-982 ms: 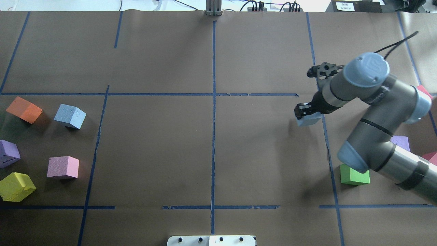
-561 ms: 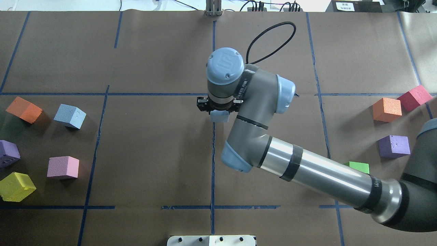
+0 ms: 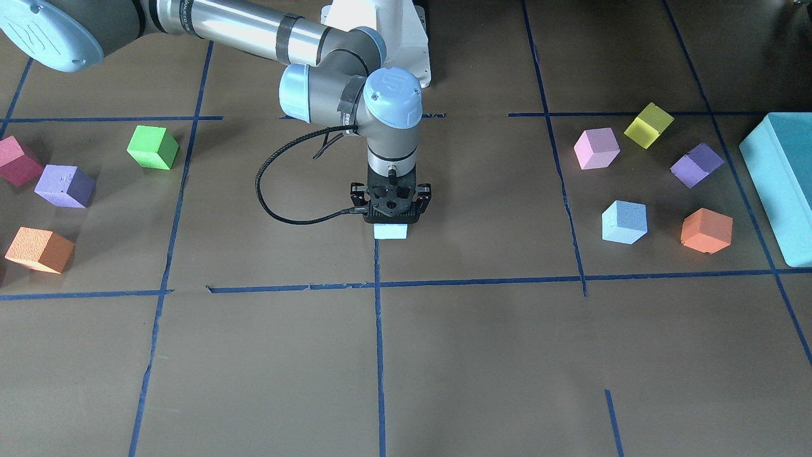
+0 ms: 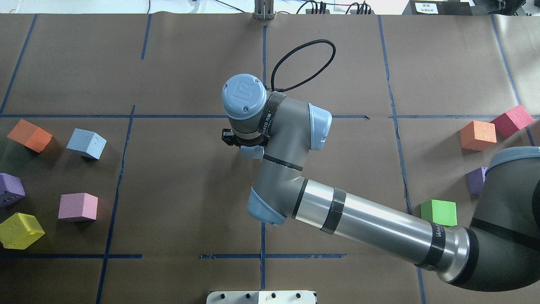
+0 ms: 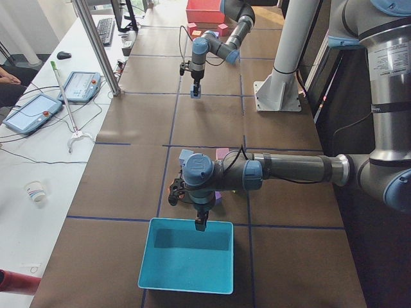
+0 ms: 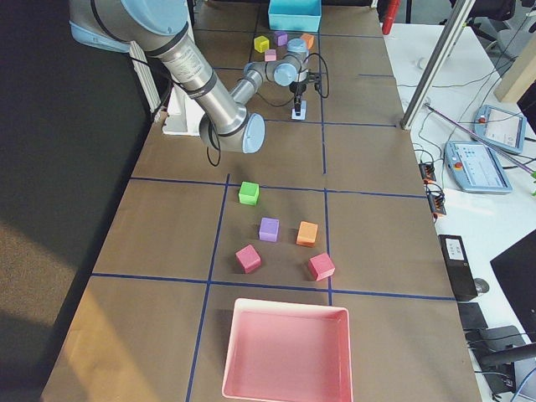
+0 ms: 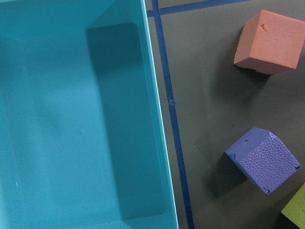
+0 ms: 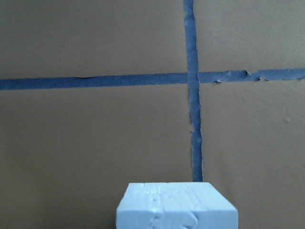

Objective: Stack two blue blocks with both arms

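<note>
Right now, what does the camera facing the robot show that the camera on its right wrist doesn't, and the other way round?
Only the front-facing view shows the right arm reaching down over the table, a second blue block lying apart from it, a green cube and the teal box. Only the right wrist view shows, close up, the grainy, cracked top of the blue block under the arm. Both show that block, the brown table and crossing blue tape lines.

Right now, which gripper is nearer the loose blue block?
Left. The left gripper hangs over the teal box near the loose blue block; the right gripper holds the other block mid-table.
</note>
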{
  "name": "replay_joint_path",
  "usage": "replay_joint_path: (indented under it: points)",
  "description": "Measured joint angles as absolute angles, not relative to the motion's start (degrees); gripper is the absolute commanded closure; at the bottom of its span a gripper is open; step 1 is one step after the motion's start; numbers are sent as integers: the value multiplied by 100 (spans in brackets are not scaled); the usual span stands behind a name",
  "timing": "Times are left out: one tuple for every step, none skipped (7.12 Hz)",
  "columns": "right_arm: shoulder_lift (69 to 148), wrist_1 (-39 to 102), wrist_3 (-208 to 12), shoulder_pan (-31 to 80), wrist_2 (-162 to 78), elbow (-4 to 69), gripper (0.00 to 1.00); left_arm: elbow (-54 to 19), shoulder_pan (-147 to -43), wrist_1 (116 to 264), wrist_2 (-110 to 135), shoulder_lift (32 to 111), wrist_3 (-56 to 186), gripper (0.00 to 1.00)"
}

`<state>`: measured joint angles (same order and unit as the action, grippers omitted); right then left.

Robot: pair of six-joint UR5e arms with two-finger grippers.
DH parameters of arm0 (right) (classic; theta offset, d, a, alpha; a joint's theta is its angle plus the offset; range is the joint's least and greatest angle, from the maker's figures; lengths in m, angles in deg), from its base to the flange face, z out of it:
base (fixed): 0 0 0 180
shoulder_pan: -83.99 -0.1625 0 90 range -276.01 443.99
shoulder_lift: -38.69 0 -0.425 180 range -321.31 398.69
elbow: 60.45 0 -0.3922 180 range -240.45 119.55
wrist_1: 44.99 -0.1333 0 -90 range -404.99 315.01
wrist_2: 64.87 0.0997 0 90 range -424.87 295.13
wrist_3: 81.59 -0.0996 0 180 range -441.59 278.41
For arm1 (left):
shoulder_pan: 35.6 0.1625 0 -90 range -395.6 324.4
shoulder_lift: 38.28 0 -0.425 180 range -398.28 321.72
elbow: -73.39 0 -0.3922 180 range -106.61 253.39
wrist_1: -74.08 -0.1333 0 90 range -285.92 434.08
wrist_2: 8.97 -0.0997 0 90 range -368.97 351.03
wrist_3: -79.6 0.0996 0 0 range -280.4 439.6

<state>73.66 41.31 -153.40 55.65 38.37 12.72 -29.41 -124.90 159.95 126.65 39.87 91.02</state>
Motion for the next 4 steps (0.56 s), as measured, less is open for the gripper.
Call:
replay_joint_path:
  points:
    - [7405, 4132, -15317, 5564, 3805, 1271, 1, -2943, -12490, 15999, 12665, 3988, 9102, 0]
    - [7424, 4130, -15299, 5555, 3787, 1283, 1, -2955, -12490, 16006, 12659, 3989, 9104, 0]
    - [7425, 4128, -15282, 5510, 3820, 1326, 0, -2980, -12490, 16010, 12641, 3992, 9112, 0]
    - [7424, 4138, -15268, 5399, 3948, 1413, 0, -2996, -12488, 16014, 12620, 3999, 9119, 0]
